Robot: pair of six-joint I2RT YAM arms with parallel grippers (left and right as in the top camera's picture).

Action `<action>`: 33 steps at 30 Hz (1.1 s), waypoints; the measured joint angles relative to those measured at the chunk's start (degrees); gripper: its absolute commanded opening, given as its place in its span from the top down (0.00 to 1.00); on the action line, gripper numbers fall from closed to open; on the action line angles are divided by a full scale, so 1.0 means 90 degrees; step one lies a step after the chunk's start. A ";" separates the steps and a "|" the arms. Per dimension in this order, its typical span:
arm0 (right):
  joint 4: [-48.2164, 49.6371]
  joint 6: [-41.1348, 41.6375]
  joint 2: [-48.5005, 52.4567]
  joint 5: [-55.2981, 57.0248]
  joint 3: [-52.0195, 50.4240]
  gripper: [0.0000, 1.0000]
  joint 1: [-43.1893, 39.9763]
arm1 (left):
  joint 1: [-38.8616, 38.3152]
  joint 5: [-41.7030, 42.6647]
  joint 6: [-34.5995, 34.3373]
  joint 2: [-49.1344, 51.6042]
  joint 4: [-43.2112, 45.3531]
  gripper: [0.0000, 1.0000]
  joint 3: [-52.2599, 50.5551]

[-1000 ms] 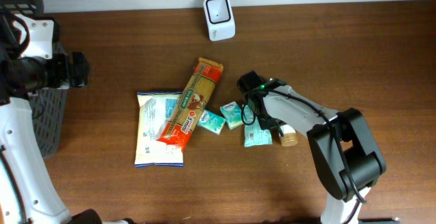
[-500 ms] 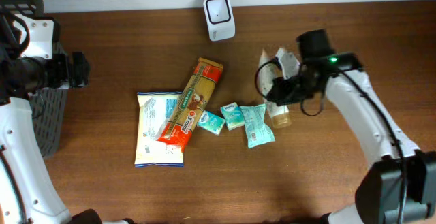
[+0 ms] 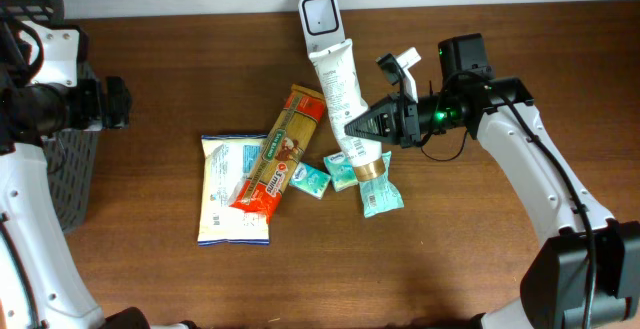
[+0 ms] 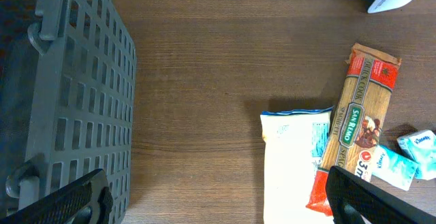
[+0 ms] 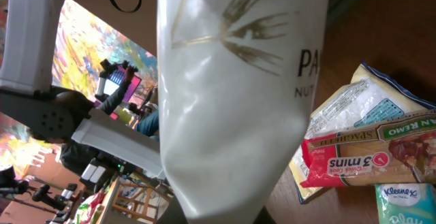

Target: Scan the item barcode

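The item is a white tube [image 3: 338, 84] with a gold cap [image 3: 368, 168], held above the table with its flat end just under the white barcode scanner [image 3: 322, 14] at the back edge. My right gripper [image 3: 358, 132] is shut on the tube's lower part, near the cap. In the right wrist view the tube [image 5: 231, 81] fills the middle and hides most of my right gripper [image 5: 218, 214]. My left gripper [image 4: 221, 203] stands open over bare wood beside the basket, far left, nothing between its fingers [image 4: 61, 200].
A grey mesh basket [image 3: 70, 169] stands at the left edge. Mid-table lie a spaghetti packet [image 3: 285, 149], a white bag [image 3: 230, 189] and three small tissue packs [image 3: 380, 197], right under the held tube.
My right gripper closed on the tube among the items, lifted it, and swung its flat end up to the scanner. The left arm has not moved.
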 measured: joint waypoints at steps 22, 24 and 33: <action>-0.0100 0.0114 0.0002 0.1054 0.0000 0.96 0.0165 | 0.0000 0.0000 0.0000 0.0000 0.0000 0.01 0.0000; -0.0126 0.0112 0.0002 0.1161 0.0000 0.96 0.0165 | 0.0000 0.0000 -0.0002 0.0000 0.0000 0.01 0.0000; -0.0670 0.0160 0.0010 0.3456 0.0000 0.96 0.0165 | 0.0000 0.0000 0.0000 0.0000 0.0000 0.01 0.0000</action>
